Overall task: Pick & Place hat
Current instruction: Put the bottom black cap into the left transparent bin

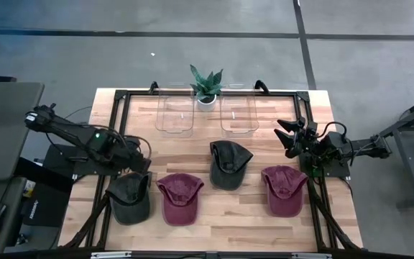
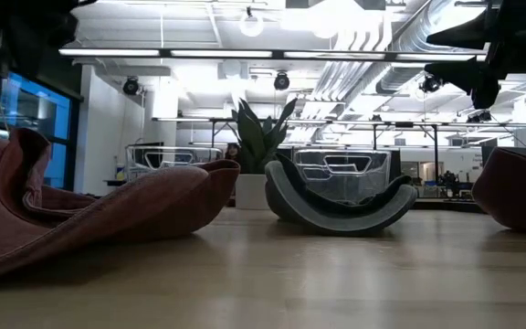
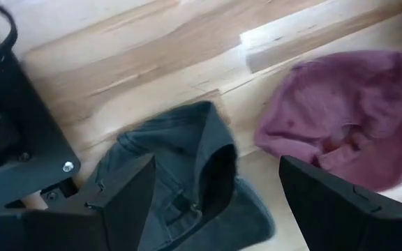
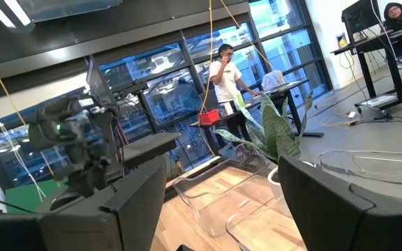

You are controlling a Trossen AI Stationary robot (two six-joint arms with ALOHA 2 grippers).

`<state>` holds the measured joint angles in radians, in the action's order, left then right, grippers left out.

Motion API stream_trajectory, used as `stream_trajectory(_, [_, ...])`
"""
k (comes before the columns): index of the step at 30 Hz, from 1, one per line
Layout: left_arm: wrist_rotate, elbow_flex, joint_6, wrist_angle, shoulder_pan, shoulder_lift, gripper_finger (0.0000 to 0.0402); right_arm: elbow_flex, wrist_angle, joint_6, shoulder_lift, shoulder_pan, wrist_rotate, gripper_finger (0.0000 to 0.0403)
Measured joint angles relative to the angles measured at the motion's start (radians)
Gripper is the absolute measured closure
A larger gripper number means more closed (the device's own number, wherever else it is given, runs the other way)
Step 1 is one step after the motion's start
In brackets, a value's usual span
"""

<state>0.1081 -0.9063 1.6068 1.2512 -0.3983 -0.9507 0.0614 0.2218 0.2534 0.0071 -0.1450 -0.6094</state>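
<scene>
Left of the potted plant (image 1: 205, 86), toward the near table (image 1: 264, 216) edge: left gripper (image 1: 139, 164) over the dark grey cap (image 1: 131, 198), fingers spread wide, nothing held. In the wrist view, cap crown (image 3: 208, 160) between the two pads (image 3: 128, 195), maroon cap (image 3: 354, 118) just beside. Right of the plant, right gripper (image 1: 291, 135) raised clear of the table, also open and empty, pointed at the two clear bins (image 1: 176, 115) flanking the plant. Second dark cap (image 1: 228, 164) nearest the plant; second maroon cap (image 1: 284, 188) below the right gripper. Likely step: descent onto the grey cap, grasp not yet made. Risks: soft fabric folding and slipping out if only the brim edge is pinched; neighbouring maroon cap (image 1: 180, 198) snagged by the wide outer finger; fingertip scraping wood if brought too low.
</scene>
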Motion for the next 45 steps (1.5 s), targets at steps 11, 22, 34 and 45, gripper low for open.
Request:
stream_trajectory(11, [-0.039, 0.164, 0.107, -0.266, -0.093, -0.073, 0.0105, 0.0, 0.0, 0.0, 0.0, 0.0, 0.0, 0.0132])
stream_trajectory(22, [-0.041, 0.164, 0.119, -0.322, -0.093, -0.226, 0.0105, 0.0, 0.0, 0.0, 0.0, 0.0, 0.0, 0.0132])
stream_trajectory(34, [-0.053, 0.164, 0.11, -0.351, -0.093, -0.303, 0.0105, 0.0, 0.0, 0.0, 0.0, 0.0, 0.0, 0.0132])
stream_trajectory(45, [-0.138, 0.164, 0.111, -0.378, -0.093, -0.343, 0.0105, 0.0, 0.0, 0.0, 0.0, 0.0, 0.0, 0.0132])
